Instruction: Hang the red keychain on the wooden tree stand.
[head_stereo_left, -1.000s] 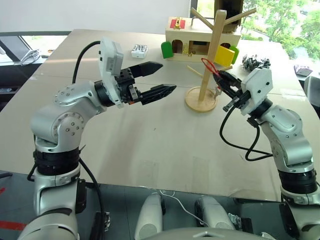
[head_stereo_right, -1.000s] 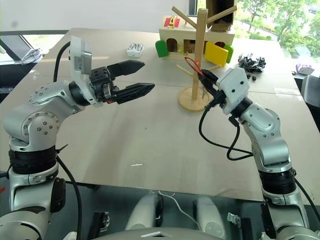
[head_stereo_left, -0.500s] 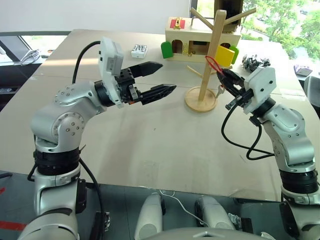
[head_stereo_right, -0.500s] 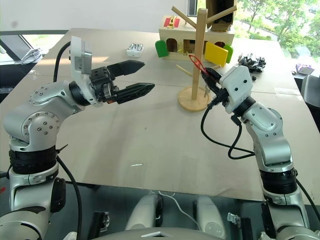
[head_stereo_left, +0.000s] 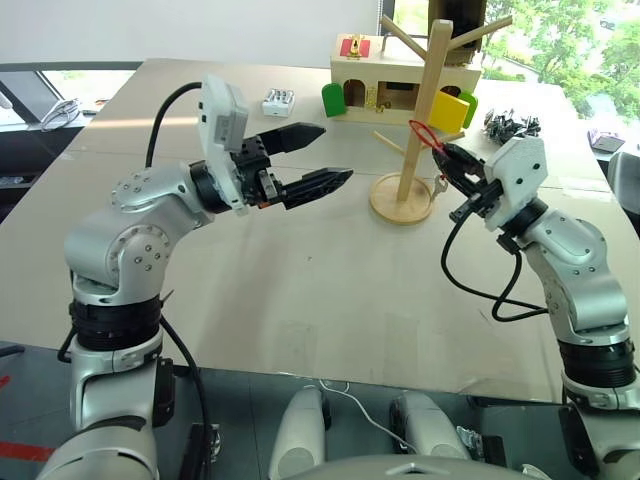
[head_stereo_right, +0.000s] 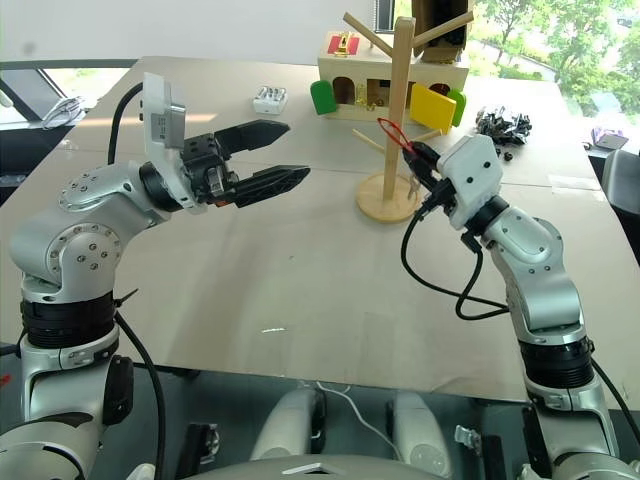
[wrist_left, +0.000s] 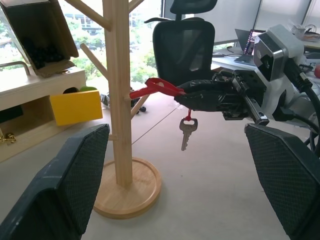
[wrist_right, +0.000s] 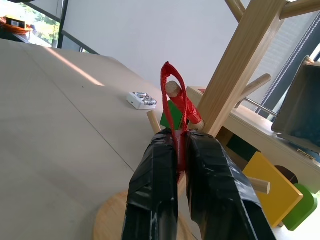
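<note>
Keychain first: we see the red keychain (wrist_left: 155, 88) pinched between the two black fingers of the right hand (head_stereo_left: 447, 157), its loop sticking out past the fingertips toward the pole of the wooden tree stand (head_stereo_left: 412, 130). In the left wrist view the small silver key (wrist_left: 187, 133) hangs straight down under the clenched fingers, clear of the bench (head_stereo_left: 300, 270). In the right wrist view the red loop stands upright between the finger pads, just in front of a short dowel branch (wrist_right: 182, 100) — we cannot tell whether the loop touches that dowel or only lines up with it. The stand rests upright on its round disc base, near the far side of the bench, and the right hand is raised just beside the pole at about mid height.

We find the left hand (head_stereo_left: 318, 157) lifted over the middle of the bench, well apart from the stand, with its fingers spread and nothing between them; it points toward the stand and the right hand.

Behind the stand sits a wooden box house (head_stereo_left: 385, 72) with green and yellow doors. A pile of small black clips (head_stereo_left: 510, 124) lies to the right of it, and a small white pack (head_stereo_left: 279, 100) to its left.
</note>
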